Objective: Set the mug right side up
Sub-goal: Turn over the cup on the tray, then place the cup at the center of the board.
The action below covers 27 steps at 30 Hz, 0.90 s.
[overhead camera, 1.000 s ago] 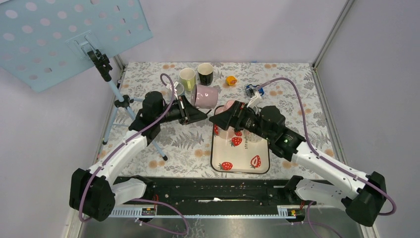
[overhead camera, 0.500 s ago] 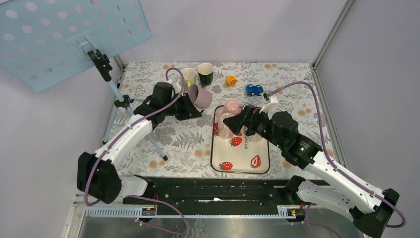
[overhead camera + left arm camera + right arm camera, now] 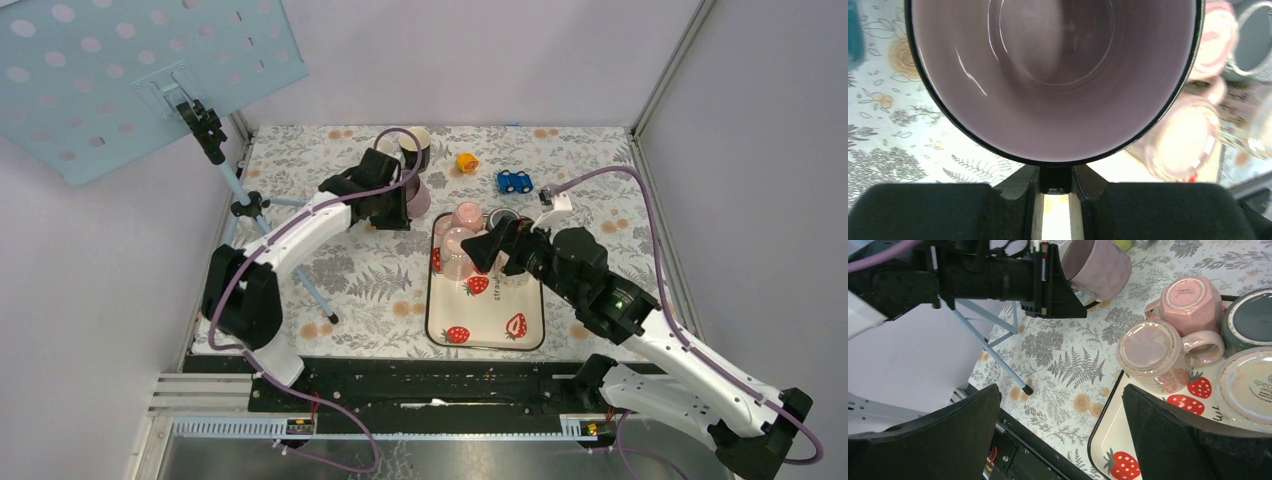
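The left gripper [image 3: 1055, 186] is closed narrowly on the black handle of the pink mug [image 3: 1048, 80]. The handle goes into the small gap between the two fingers. The mug's open mouth looks straight at the left wrist camera, so its inside and its bottom fill most of that view. In the right wrist view the mug is tilted on its side, with the mouth toward the left gripper and the base pointing away from it. I cannot tell if it touches the table [image 3: 370, 290].

From above, the mug is in the far middle part of the table, just to the right of the left gripper. It is just in front of a black mug [image 3: 416, 147] and a yellow-green mug [image 3: 385, 147].

The right gripper [image 3: 1060, 395] has its fingers wide apart and holds nothing. It hangs over the far left part of the strawberry tray [image 3: 488, 312], apart from the mug. Two pink cups [image 3: 1187, 300] stand upside down on this tray. A blue toy car [image 3: 516, 182] lies behind the tray.
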Available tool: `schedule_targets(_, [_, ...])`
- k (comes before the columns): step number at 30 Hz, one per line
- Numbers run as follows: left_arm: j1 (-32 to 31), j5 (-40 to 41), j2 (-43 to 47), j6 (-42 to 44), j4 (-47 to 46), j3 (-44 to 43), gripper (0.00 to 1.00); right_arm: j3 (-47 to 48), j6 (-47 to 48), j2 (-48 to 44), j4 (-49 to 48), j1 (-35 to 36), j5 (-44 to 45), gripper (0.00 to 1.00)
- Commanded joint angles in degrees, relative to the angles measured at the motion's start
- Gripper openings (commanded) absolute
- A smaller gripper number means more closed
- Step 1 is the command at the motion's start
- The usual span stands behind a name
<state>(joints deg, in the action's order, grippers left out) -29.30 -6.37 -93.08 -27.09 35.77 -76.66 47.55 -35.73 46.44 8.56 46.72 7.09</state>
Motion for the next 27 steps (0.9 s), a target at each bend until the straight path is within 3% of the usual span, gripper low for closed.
schedule_targets(1, [0.30, 7.64, -3.77, 3.47, -1.40, -5.54, 0.00, 2.64, 1.88, -1.85, 0.39, 0.27, 3.09, 1.00])
schedule_targets(17, [0.38, 13.29, -19.65, 6.15, -0.91, -17.33, 0.00, 3.66, 2.03, -2.86, 2.87, 0.30, 3.48, 1.00])
schedule_targets(27, [0.71, 13.66, -24.00, 6.79, -0.88, -20.79, 0.00, 3.60, 1.27, -2.44, 3.14, 0.25, 3.00, 1.00])
